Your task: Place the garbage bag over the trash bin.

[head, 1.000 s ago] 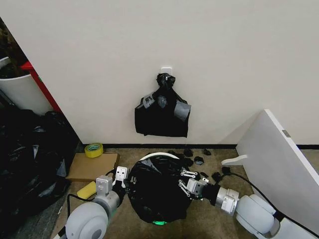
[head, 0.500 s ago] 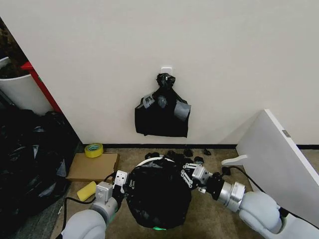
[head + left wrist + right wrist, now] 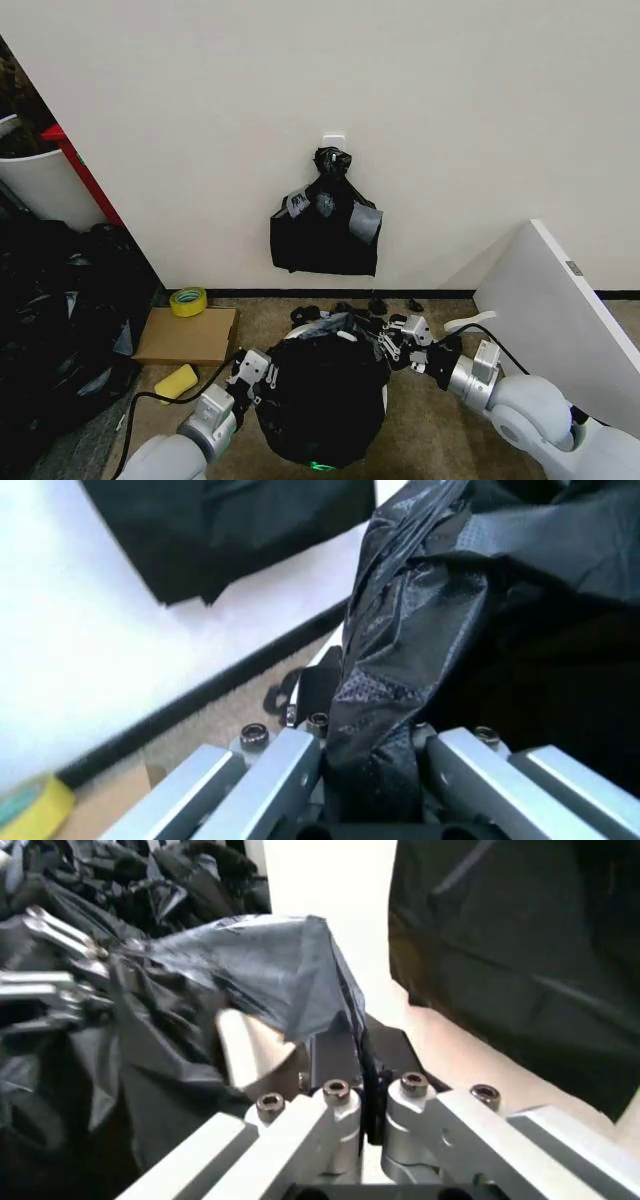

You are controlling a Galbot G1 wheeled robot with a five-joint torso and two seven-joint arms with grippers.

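we see the garbage bag (image 3: 322, 400) draped over the trash bin (image 3: 312, 327) on the floor by the wall, only a sliver of cream rim peeking out at the far side. left gripper (image 3: 256, 372) clamped on a bunched fold of bag at the bin's left edge, plastic pinched between its fingers (image 3: 275, 776). right gripper (image 3: 398, 340) at the far right edge, closed on a thin sheet of the bag, fingers (image 3: 330, 1129) nearly together

Background items by the wall
Knotted bag bundle (image 3: 325, 228) hangs on the wall; yellow tape roll (image 3: 187, 300) rests on cardboard (image 3: 185, 336).
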